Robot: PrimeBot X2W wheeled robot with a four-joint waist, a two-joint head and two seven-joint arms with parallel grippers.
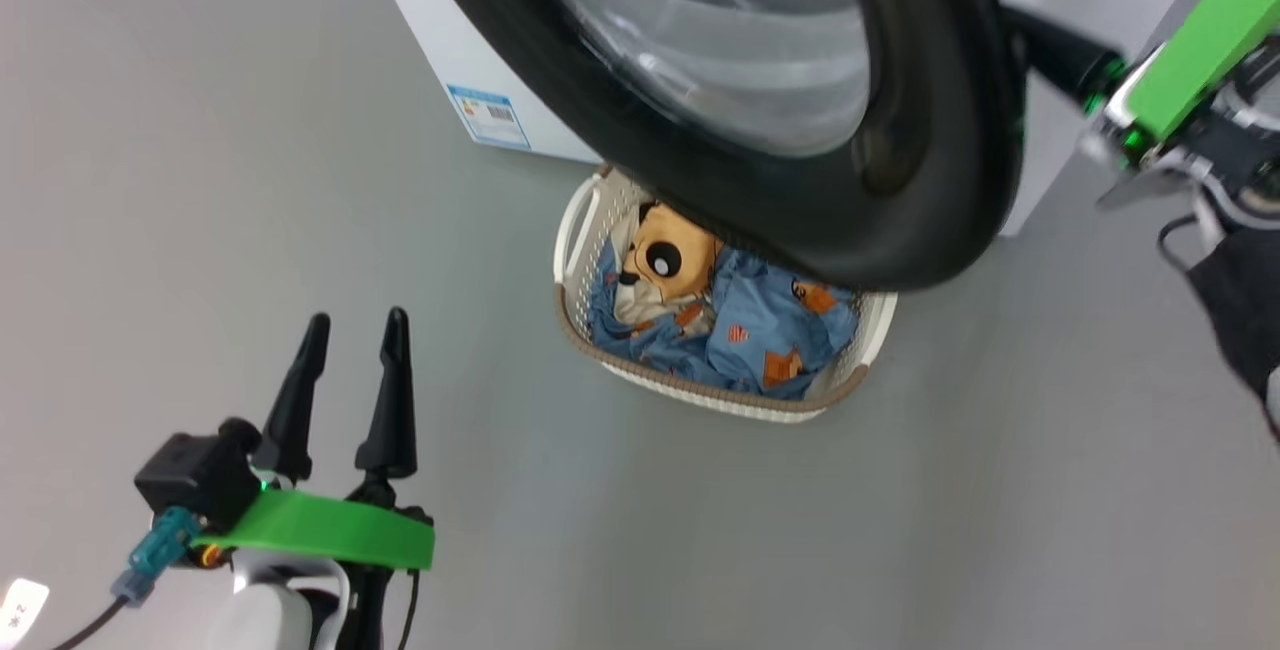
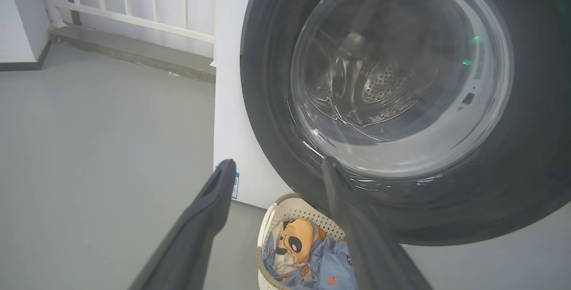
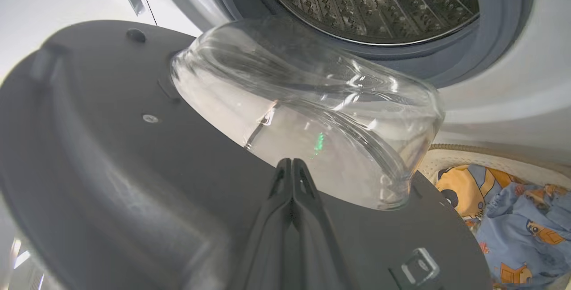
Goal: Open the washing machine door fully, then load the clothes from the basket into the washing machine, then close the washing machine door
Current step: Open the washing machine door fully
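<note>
You've got one left gripper (image 1: 357,320) low at the left of the head view, its two dark fingers spread wide, nothing between them, hanging over bare grey floor (image 1: 200,180) well apart from everything else. In the left wrist view there's one white railing (image 2: 134,4) at the far left, behind. Next right: one white washing machine (image 1: 450,40) with one blue label sticker (image 1: 490,117) low on its side. Below it, one cream basket (image 1: 700,392) sits on the floor just in front of the machine, one side handle (image 1: 577,220) visible, the other hidden. The clothes (image 1: 760,330) are all inside the basket: one light blue heap, one tan animal face (image 1: 670,255) on the left of it. You can't count the separate garments. One washing machine door (image 1: 940,130) is swung out partway, and its black rim overlaps the basket's far side in the head view. It has one glass bowl window (image 1: 720,30). The right wrist view shows one steel drum (image 3: 370,4) open behind it, with one grey gasket (image 3: 495,49). The right gripper (image 3: 291,163) is behind the door's right edge, its two fingers pressed together and holding nothing. The tips sit at the door's inner face beside the glass bowl; you can't tell whether they touch.
</note>
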